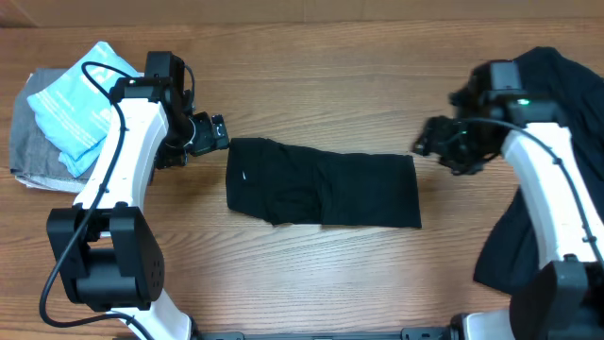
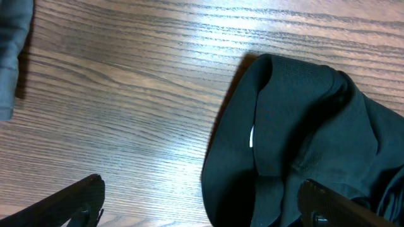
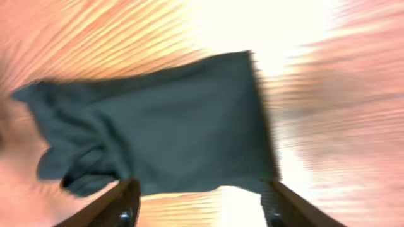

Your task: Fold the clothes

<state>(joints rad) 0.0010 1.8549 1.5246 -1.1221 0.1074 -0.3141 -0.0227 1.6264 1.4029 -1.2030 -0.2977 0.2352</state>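
Now the black shirt (image 1: 321, 184) lies mid-bench (image 1: 311, 57), its left part rumpled, with both pincers released and empty: the left pincer (image 1: 217, 132) just beside its left edge, the right pincer (image 1: 427, 142) near its right end. This fold looks unfinished; next probably calls for gripping the shirt's right end.

Wood-grain table (image 1: 311, 57); bright glare patch; right-wrist view blurred, perhaps overexposed.

Black shirt (image 1: 323, 184) with white logo (image 2: 251, 137) on brown wood-grain table (image 1: 330, 94).
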